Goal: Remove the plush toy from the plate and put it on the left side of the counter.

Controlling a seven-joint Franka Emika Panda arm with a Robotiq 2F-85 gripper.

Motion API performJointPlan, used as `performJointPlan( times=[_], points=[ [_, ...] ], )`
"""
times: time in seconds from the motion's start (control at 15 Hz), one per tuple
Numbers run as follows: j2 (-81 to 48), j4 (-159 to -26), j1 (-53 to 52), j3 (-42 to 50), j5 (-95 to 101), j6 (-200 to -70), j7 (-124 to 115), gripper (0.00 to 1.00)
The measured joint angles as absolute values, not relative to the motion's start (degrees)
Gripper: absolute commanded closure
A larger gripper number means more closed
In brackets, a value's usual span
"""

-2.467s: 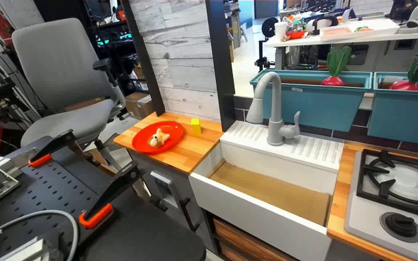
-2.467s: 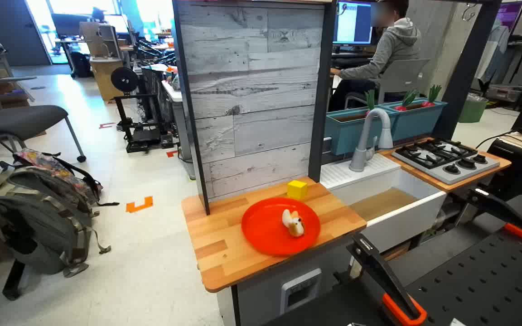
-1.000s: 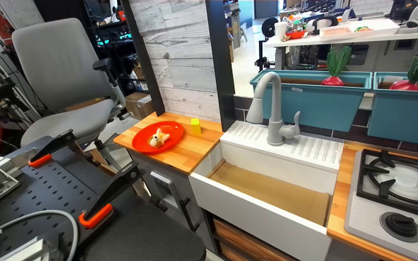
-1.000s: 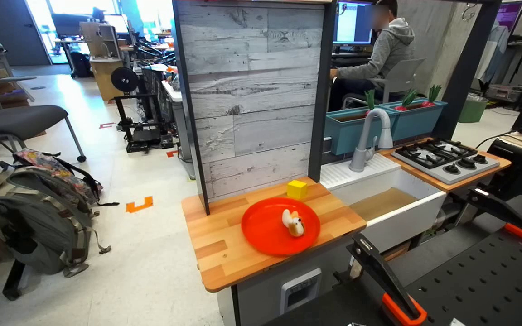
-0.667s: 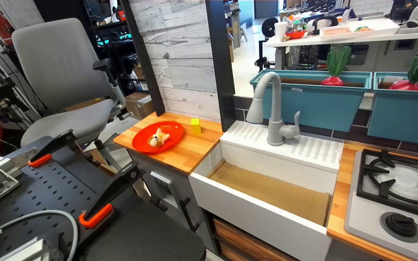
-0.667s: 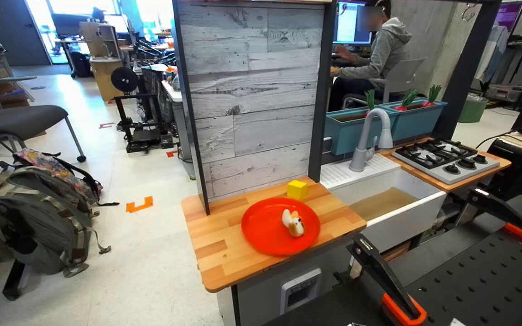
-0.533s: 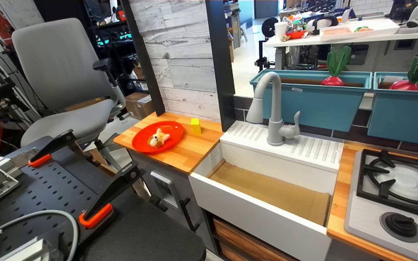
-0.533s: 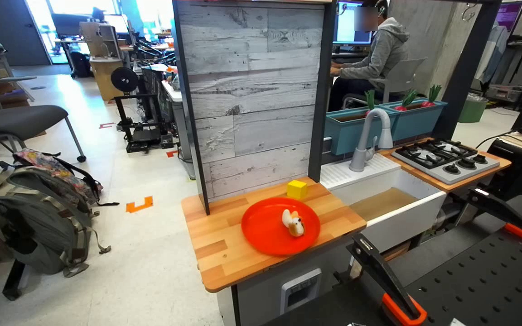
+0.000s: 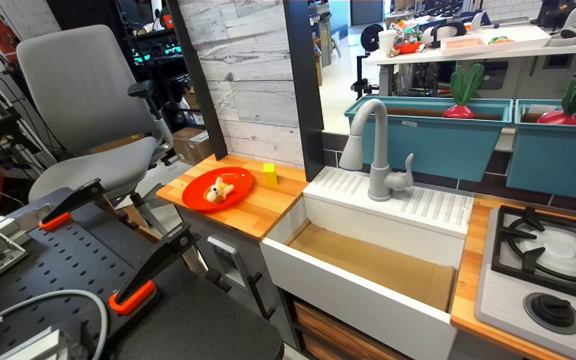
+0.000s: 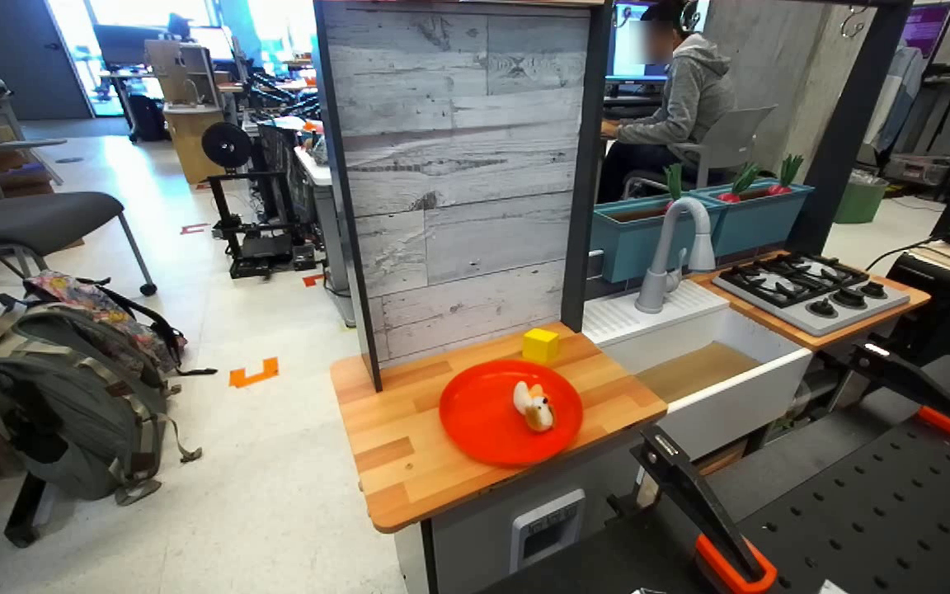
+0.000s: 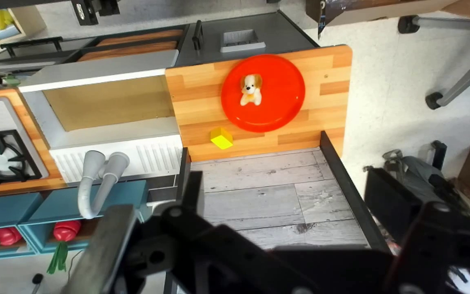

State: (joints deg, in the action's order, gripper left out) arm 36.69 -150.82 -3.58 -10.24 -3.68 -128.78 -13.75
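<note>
The plush toy (image 11: 251,90) is a small white and brown dog. It sits on the red-orange plate (image 11: 282,90), off the plate's middle. In both exterior views the toy (image 9: 219,190) (image 10: 534,408) rests on the plate (image 9: 240,177) (image 10: 475,412). The plate lies on the light-brown wooden counter (image 11: 333,83) (image 9: 263,212) (image 10: 392,470). My gripper (image 11: 286,185) shows only in the wrist view. Its fingers are wide apart with nothing between them. It is well above the counter, and the toy is beyond its fingertips.
A yellow block (image 11: 221,138) stands on the counter near the plate. A whitish wood-look panel (image 10: 458,181) with dark posts rises behind the counter. The sink (image 9: 363,295) with its grey faucet (image 9: 380,150) adjoins the counter. A stove burner (image 9: 550,255) lies past the sink.
The toy, plate and block have not moved in the exterior views. The seated person in the background has shifted forward toward the screen.
</note>
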Motion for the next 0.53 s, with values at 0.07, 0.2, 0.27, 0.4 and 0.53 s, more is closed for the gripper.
performJointPlan(
  times=[0.07,0.2,0.27,0.4,0.53],
  points=[
    [35.94,-151.26,-3.38,-10.0,-3.76,-131.42,-14.01,0.0],
    [33.12,-152.23,-3.17,-9.11,-4.24,-138.74,-14.32,0.0],
    [31.01,-152.6,-3.13,-8.55,-4.66,-142.71,-14.32,0.0],
    [25.4,-153.01,-3.13,-7.47,-5.77,-150.33,-14.31,0.0],
    [18.5,-152.83,-3.4,-6.32,-7.74,-156.76,-13.86,0.0]
  ],
)
